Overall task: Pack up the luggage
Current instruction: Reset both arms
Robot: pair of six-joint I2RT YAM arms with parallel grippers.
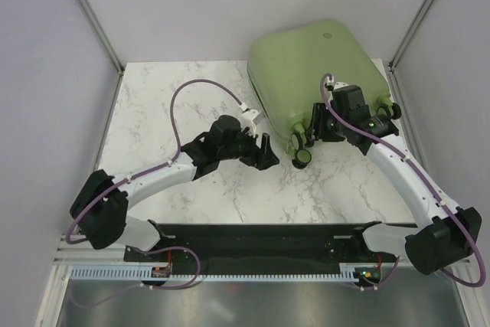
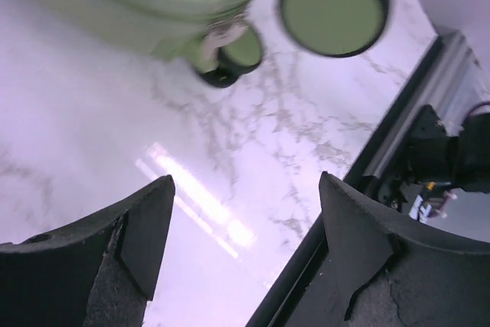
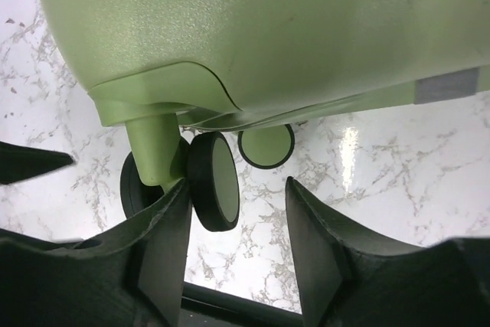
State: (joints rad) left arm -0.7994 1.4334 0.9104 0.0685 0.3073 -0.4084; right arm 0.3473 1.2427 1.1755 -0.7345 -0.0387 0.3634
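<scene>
the luggage [image 1: 306, 74] lies shut on the far right part of the marble table [image 1: 176, 181], shell up, with a small round emblem [image 1: 327, 35] near its far edge. 2 wheels [image 1: 300, 151] stick out at its near left corner. the left gripper [image 1: 266, 151] sits just left of them, fingers spread. the right gripper [image 1: 314, 124] is at the shell's near edge, just beside those wheels.

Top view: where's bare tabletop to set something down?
Free: white marble table left of the sage-green hard-shell suitcase, beyond the left gripper; the patch between the suitcase's black-and-green wheels and the black base rail. Crowded: around those wheels, where the right gripper sits.
</scene>
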